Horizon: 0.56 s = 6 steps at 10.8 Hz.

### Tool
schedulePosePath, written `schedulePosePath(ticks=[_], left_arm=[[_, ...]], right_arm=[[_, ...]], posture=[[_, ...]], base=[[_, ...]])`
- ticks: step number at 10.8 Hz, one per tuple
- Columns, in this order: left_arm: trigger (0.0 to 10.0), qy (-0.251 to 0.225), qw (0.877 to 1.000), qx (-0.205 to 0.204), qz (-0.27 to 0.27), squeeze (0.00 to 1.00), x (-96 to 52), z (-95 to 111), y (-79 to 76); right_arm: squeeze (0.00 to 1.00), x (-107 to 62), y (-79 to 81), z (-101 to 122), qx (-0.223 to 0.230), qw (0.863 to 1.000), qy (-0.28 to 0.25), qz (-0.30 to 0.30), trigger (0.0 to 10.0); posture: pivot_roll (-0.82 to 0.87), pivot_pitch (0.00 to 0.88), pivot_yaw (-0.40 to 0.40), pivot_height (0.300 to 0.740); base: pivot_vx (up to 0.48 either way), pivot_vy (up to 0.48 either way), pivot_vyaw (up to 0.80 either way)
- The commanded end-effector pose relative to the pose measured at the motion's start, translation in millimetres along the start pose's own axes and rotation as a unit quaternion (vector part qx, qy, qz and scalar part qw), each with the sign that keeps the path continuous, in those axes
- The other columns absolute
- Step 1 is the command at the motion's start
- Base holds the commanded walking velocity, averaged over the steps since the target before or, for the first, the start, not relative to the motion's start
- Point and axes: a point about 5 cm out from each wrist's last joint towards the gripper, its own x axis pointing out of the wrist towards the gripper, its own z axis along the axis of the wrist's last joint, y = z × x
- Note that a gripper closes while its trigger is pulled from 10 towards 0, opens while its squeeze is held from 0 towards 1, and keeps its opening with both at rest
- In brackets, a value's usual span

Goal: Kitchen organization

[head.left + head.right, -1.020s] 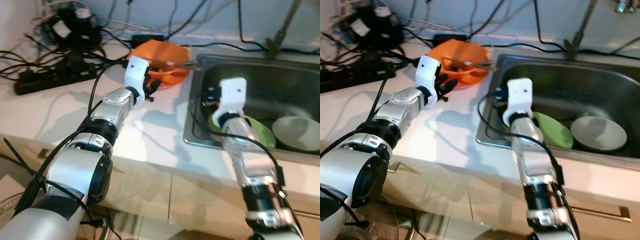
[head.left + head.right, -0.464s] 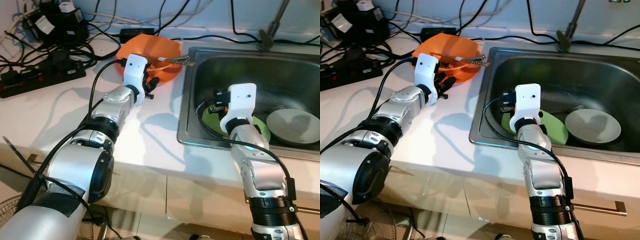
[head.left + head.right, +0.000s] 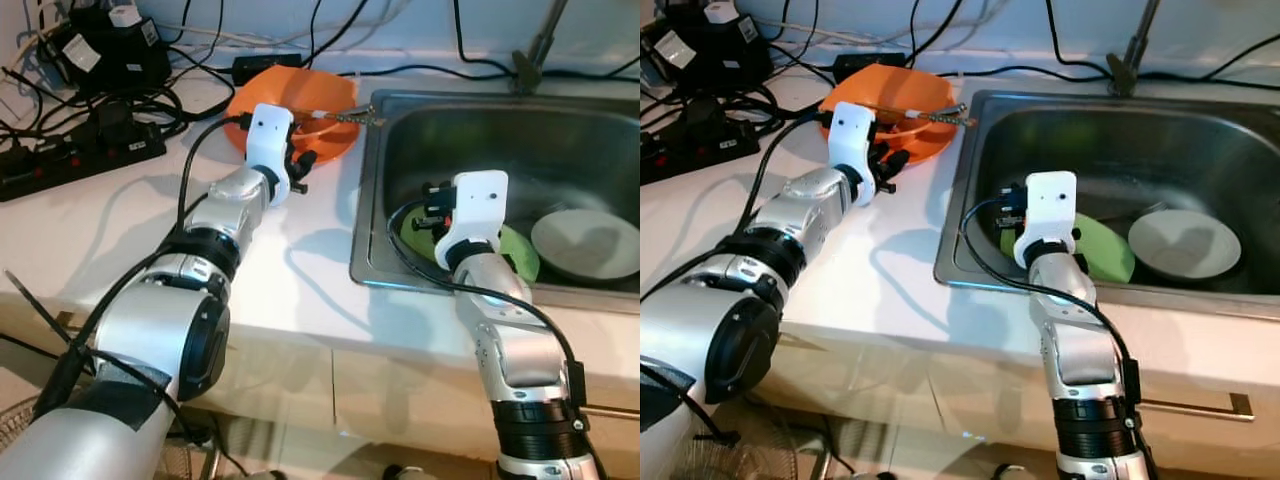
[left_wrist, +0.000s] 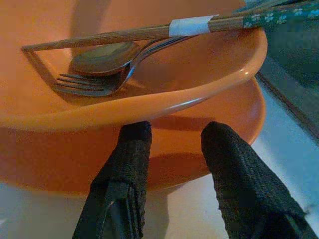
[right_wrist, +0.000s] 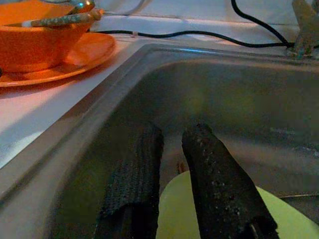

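Both empty, parted hands stay put: left (image 4: 172, 149) at orange bowl (image 4: 149, 99), right (image 5: 172, 149) in sink (image 5: 239, 94)

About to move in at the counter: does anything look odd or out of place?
Yes. A power strip and tangled cables lie on the counter near the sink. Chopsticks lie across the orange bowl, overhanging its rim toward the sink.
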Motion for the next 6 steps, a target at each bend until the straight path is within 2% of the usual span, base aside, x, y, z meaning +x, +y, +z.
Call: schedulePosePath(ticks=[1,3,6], left_arm=[[10.0,0.053,0.998,0.003,0.021,0.00,-2.9,-19,7.6],[10.0,0.086,0.996,-0.018,0.025,0.00,-5.8,-23,13.9],[10.0,0.073,0.997,-0.027,0.014,0.00,-9.0,-4,25.9]], right_arm=[[0.00,0.0,1.7,-1,-0.002,1.000,0.006,-0.004,10.0],[0.00,5.7,4.2,0,0.008,1.000,-0.003,-0.005,10.0],[0.00,17.3,11.9,2,0.019,1.000,-0.013,0.002,10.0]], posture=[[-0.08,0.139,0.104,0.740],[-0.03,0.113,0.112,0.740],[0.04,0.080,0.119,0.740]], base=[[0.000,0.000,0.00],[0.000,0.000,0.00],[0.000,0.000,0.00]])
